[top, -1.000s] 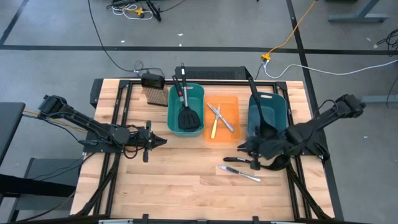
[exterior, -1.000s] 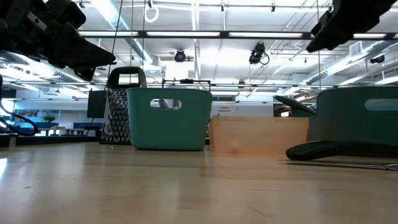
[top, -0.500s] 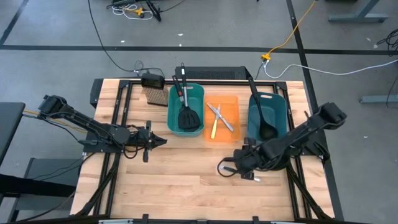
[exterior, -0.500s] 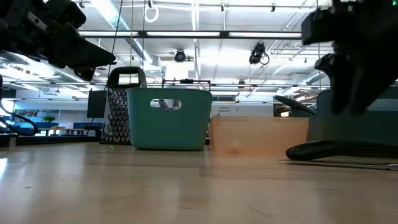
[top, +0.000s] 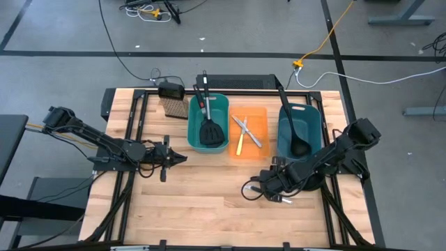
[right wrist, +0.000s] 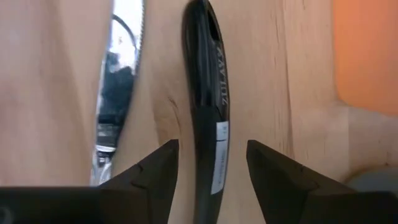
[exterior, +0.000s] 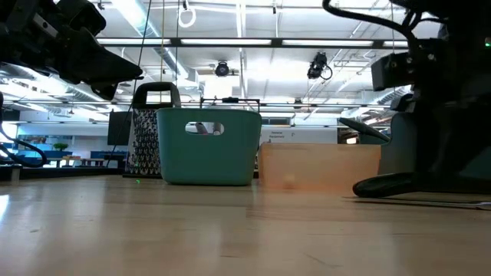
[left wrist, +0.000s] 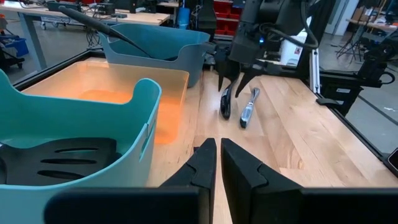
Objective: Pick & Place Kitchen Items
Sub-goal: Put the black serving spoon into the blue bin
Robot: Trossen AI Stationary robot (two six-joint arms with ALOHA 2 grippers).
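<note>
A black utensil (right wrist: pixel 208 106) lies flat on the wooden table, and a slim silver knife (right wrist: pixel 118 93) lies alongside it. My right gripper (right wrist: pixel 211 146) points down over them, open, one finger on each side of the black handle without touching it. The left wrist view shows it from farther off, the right gripper (left wrist: pixel 231 84) standing above the black utensil (left wrist: pixel 226 102) and the knife (left wrist: pixel 247 107). My left gripper (top: pixel 182 159) waits shut above the table's left half, pointing right, in front of the bins.
Three bins stand in a row at the back. The teal bin (top: pixel 189 125) holds a black slotted spatula (top: pixel 211 131). The orange bin (top: pixel 261 150) holds knives (top: pixel 245 131). The dark teal bin (top: pixel 315 115) holds a ladle (top: pixel 298 143). A grater (top: pixel 174 106) stands at the far left.
My right gripper has come down from in front of the dark teal bin toward the table. It has tipped from slanting forward to pointing steeply down, over the black utensil and the knife. Neither utensil has moved.
</note>
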